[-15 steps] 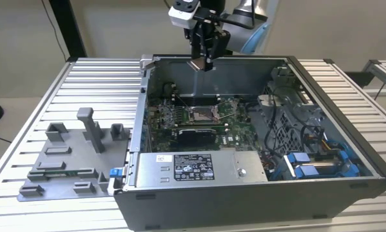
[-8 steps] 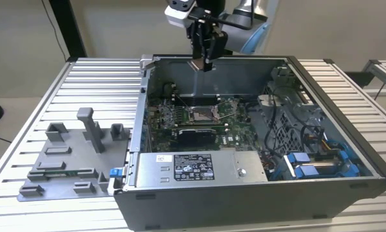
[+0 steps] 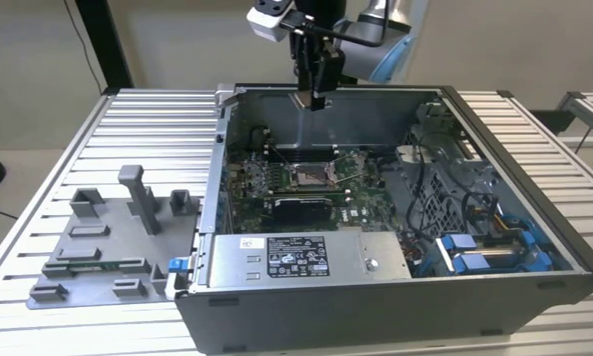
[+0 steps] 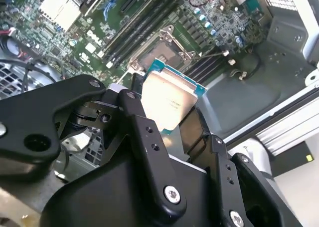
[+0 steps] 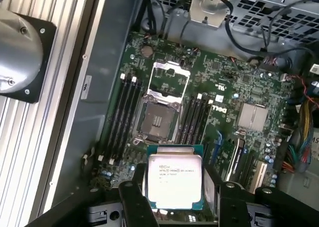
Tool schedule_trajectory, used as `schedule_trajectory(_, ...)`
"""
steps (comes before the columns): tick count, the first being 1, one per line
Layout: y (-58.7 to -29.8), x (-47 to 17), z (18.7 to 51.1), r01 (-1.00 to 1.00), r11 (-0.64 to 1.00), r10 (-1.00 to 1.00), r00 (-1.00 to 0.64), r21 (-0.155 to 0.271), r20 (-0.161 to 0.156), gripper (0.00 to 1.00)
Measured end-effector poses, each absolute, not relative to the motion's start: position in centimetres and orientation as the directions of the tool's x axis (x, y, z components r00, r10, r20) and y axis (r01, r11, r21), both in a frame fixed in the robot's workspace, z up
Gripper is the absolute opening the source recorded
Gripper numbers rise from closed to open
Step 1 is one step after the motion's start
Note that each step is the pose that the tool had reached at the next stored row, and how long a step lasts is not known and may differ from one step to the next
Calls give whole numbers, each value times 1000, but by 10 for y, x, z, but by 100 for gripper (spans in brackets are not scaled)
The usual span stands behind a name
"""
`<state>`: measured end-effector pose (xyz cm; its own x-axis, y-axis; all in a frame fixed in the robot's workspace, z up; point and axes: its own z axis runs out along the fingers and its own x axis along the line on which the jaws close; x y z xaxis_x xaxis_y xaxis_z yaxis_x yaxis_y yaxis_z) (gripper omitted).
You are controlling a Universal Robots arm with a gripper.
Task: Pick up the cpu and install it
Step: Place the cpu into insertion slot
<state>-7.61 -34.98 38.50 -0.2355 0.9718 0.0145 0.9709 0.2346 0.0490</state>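
Pickup was complete: the jaws were clamped on the cpu (image 5: 174,179), held clear above the open case (image 3: 375,311). The socket (image 5: 160,119) stood open and empty, so seating the cpu was not yet done.

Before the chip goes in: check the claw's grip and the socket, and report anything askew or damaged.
Nothing stands out. The claw holds the cpu by its edges above the motherboard; the socket lies open, its frame flipped back, nothing in it. No damage shows.
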Motion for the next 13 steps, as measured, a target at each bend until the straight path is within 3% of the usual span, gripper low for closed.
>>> schedule_trajectory(13, -350, -76, 384, 996, 68, 998, -69, 49, 15, 0)
